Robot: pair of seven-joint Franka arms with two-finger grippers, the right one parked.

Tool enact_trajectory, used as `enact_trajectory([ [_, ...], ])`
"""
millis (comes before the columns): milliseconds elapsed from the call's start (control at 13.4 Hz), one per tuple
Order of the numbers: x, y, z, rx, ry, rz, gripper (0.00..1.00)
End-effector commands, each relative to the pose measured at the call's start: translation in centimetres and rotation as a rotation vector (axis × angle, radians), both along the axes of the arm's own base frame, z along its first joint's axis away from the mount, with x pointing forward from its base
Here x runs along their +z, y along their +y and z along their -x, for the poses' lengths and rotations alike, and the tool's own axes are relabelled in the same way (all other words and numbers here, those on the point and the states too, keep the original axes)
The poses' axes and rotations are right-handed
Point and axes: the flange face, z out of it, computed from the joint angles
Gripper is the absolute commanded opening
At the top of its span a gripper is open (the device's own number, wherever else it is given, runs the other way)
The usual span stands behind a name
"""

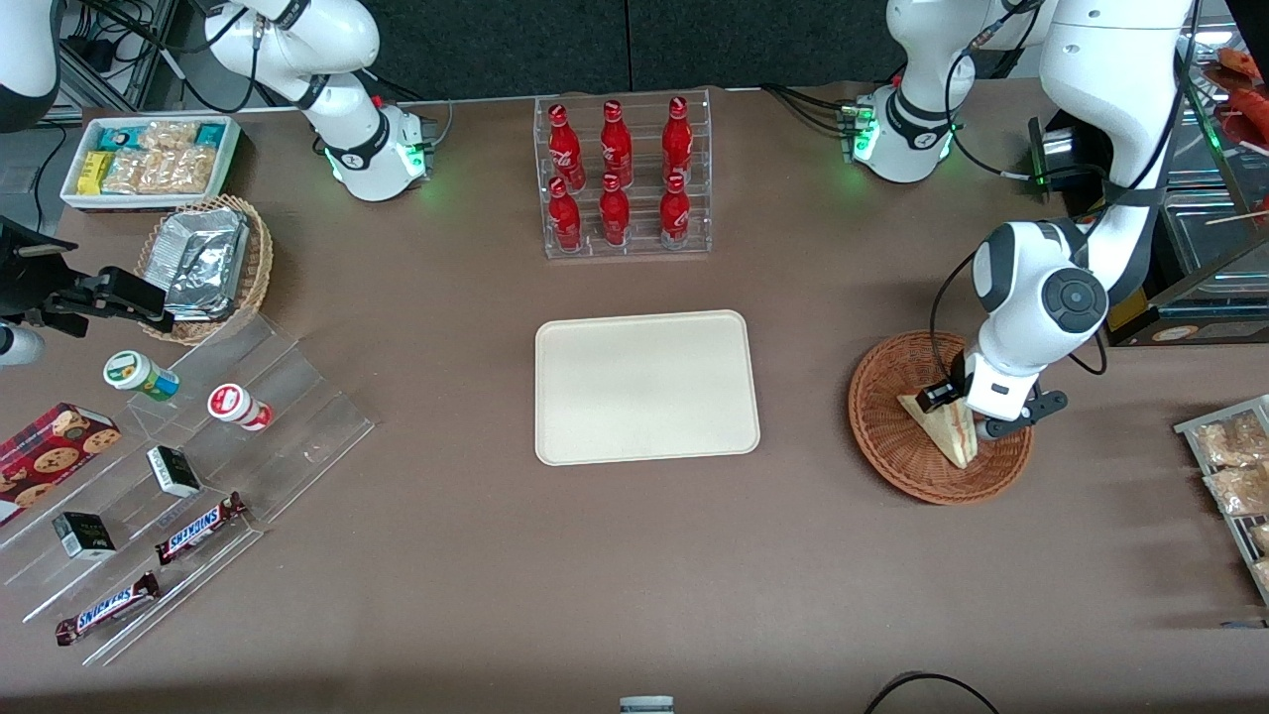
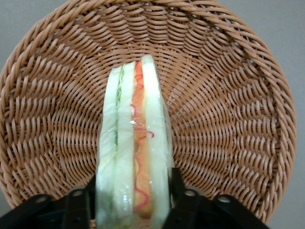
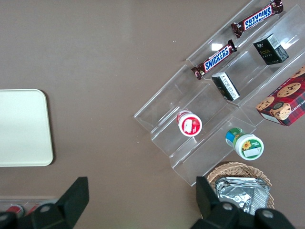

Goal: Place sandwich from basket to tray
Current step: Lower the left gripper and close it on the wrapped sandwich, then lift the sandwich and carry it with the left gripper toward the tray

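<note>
The sandwich (image 1: 940, 428), a pale bread wedge with red and green filling stripes, stands on edge in the reddish-brown wicker basket (image 1: 885, 397) toward the working arm's end of the table. My left gripper (image 1: 962, 415) is down in the basket, shut on the sandwich, with one black finger against each bread face. The left wrist view shows the sandwich (image 2: 136, 152) between the fingers (image 2: 177, 191) of the gripper (image 2: 133, 202), with the basket's weave (image 2: 228, 119) around it. The cream tray (image 1: 644, 387) lies flat at the table's middle, beside the basket, with nothing on it; its corner shows in the right wrist view (image 3: 21, 126).
A clear rack of red bottles (image 1: 623, 178) stands farther from the camera than the tray. Toward the parked arm's end are a white snack box (image 1: 149, 159), a tan basket of foil packets (image 1: 203, 263) and a clear stepped display (image 1: 178, 446). Snack packets (image 1: 1234, 466) lie at the working arm's end.
</note>
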Motion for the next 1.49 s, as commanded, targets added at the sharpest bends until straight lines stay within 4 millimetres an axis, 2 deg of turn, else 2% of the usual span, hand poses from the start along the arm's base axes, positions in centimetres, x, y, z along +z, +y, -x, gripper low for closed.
enact_trajectory([
  [0,1.6,0.0,-0.2,0.0,-0.017,-0.002,0.0],
  [223,6.1,0.0,-1.2,-0.013,0.034,-0.019,0.0],
  [372,10.8,-0.2,-1.7,-0.031,0.081,-0.041,0.0],
  [447,12.7,-1.1,-2.1,-0.05,0.093,-0.044,0.0],
  [596,15.7,-6.3,-2.7,-0.127,0.082,-0.041,0.0],
  [819,17.1,-13.1,-2.0,-0.195,0.079,-0.035,0.0],
  [1117,15.3,-24.7,-0.5,-0.302,0.078,-0.026,0.0],
  [1266,13.5,-31.7,1.2,-0.313,0.076,-0.038,0.0],
  [1415,10.8,-37.1,2.8,-0.36,0.083,-0.04,0.0],
])
